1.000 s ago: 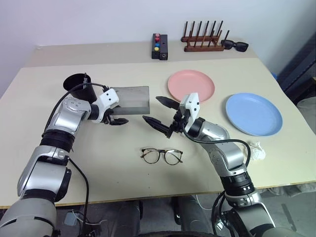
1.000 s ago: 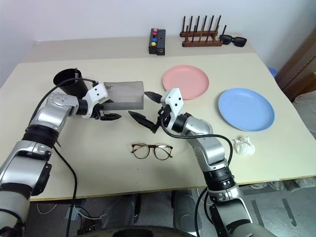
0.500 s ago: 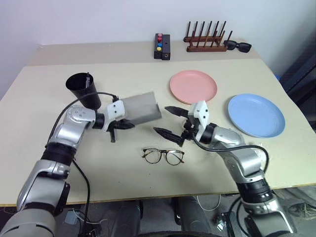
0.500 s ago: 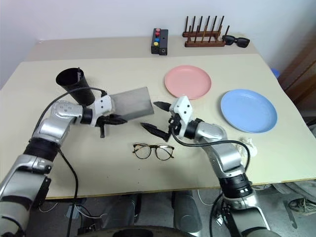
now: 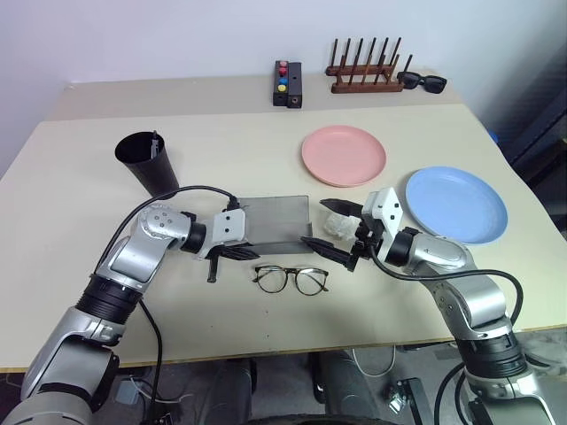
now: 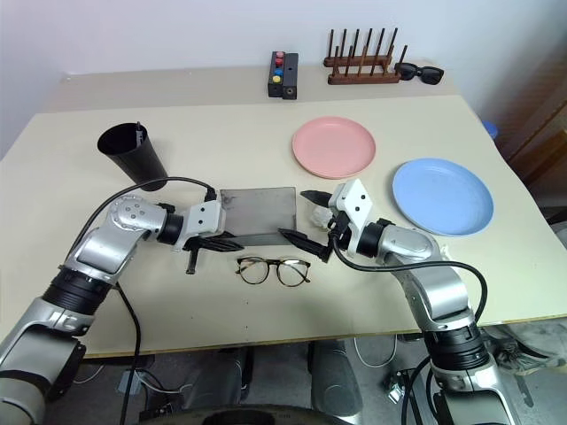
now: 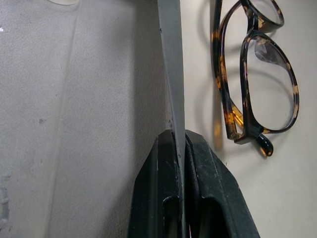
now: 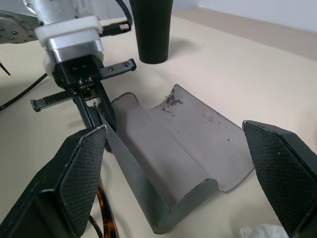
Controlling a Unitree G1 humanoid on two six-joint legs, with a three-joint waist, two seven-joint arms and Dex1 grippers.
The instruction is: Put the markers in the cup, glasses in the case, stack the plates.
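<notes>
While my left gripper pinches the near edge of the case, jaws pressed thin on its grey flap, the glasses lie just beside that edge, on the counter toward me. Their long axis runs side to side, roughly parallel to the case's long side, lenses facing up and arms folded. My right gripper hangs at the case's right end, jaws spread wide and holding nothing, one fingertip toward the case's far corner, the other near its front corner. That puts my right hand near the glasses and free; I judge it should dip toward their right lens. My left forearm lies low across the counter, reaching rightward; my right forearm reaches leftward, about level.
</notes>
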